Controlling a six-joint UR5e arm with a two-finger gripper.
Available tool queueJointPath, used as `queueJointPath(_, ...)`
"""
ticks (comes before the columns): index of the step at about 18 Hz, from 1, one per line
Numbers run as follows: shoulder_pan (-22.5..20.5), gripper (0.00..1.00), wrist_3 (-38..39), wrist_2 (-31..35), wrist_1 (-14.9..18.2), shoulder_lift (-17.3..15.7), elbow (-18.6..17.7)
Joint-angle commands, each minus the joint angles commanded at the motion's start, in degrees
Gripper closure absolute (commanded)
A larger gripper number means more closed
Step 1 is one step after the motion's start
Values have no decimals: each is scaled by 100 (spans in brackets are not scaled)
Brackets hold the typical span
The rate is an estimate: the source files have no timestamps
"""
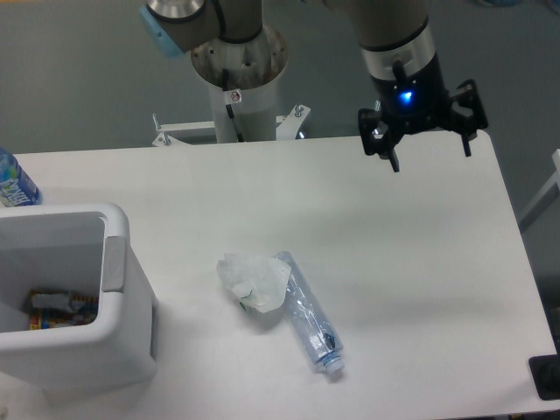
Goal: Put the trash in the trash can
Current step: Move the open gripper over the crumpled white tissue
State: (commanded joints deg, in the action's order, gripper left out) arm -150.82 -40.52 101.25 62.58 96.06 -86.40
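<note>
A white wad of wrinkly paper (255,282) lies near the middle of the table, touching a clear plastic bottle (310,319) that lies on its side with its cap toward the front edge. The white trash can (115,262) stands at the front left, with some colourful items at its bottom. My gripper (429,147) hangs high over the back right of the table, far from both pieces of trash, its two fingers spread wide apart with nothing between them.
A bottle with a bright blue label (15,181) stands at the left edge behind the trash can. The arm's base pedestal (238,83) rises behind the table's back edge. The table's back edge runs close below the gripper.
</note>
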Motion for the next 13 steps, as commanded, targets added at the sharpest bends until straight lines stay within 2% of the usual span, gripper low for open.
queueJointPath(7, 44, 0, 88, -9, -9, 9, -88)
queueJointPath(13, 105, 0, 622, -649, -35, 79, -272)
